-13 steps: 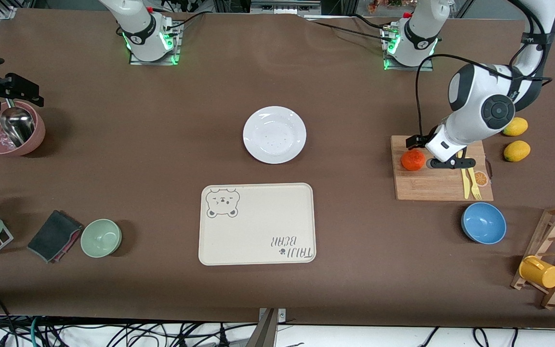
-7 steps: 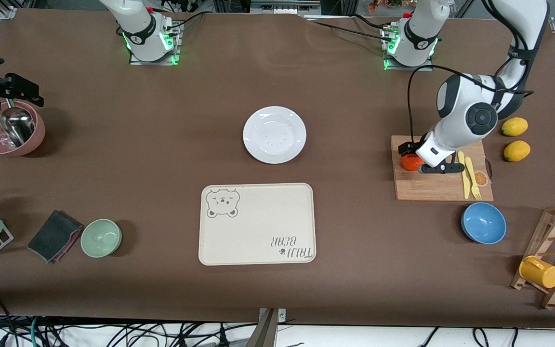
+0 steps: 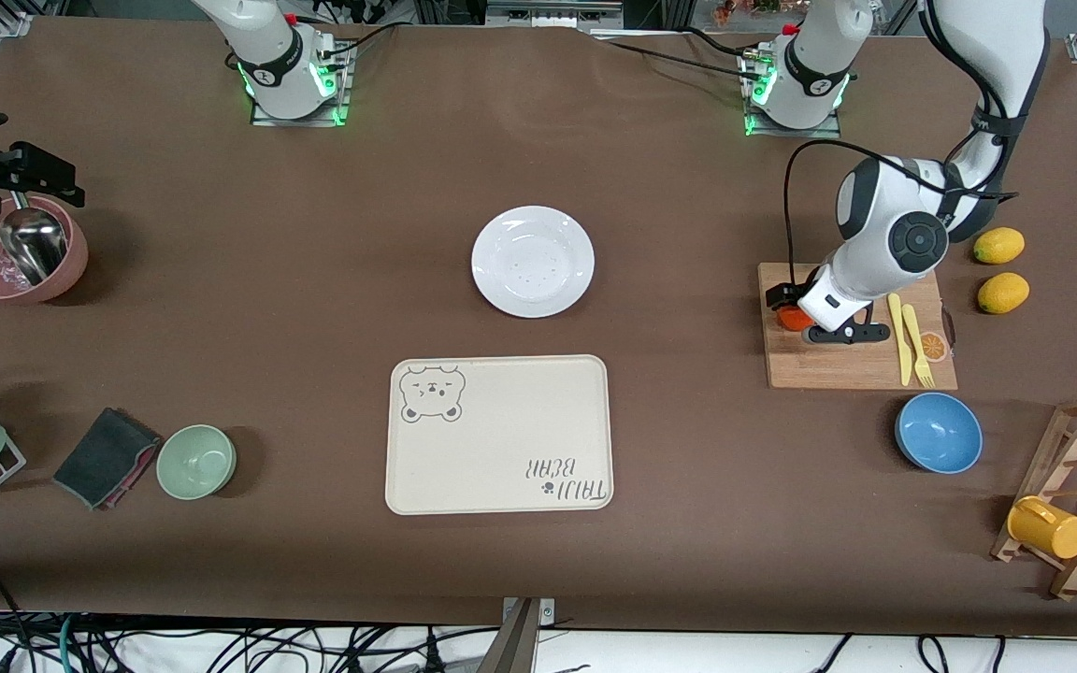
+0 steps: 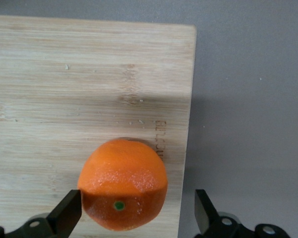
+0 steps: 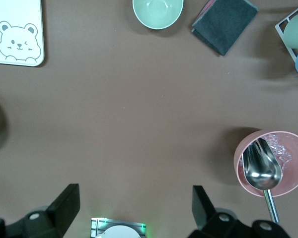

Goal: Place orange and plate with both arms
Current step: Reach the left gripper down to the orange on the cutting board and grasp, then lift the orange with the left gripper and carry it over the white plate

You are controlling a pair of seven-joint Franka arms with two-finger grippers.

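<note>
The orange (image 3: 789,319) sits on a wooden cutting board (image 3: 838,369) toward the left arm's end of the table, mostly hidden by the left wrist. My left gripper (image 3: 796,314) is low over it. In the left wrist view the open gripper (image 4: 136,213) has one finger (image 4: 68,214) on each side of the orange (image 4: 123,183), with gaps showing. The white plate (image 3: 533,261) lies mid-table, empty. My right gripper (image 3: 24,168) waits high over the pink bowl, open and empty (image 5: 134,208).
A yellow knife and fork (image 3: 912,341) lie on the board, with two lemons (image 3: 1001,271) and a blue bowl (image 3: 939,432) nearby. The bear tray (image 3: 499,435) lies nearer the camera than the plate. A pink bowl with scoop (image 3: 20,252) and a green bowl (image 3: 196,461) are at the right arm's end.
My left gripper has come down around the orange, which now shows less in the front view. The right arm has not moved.
</note>
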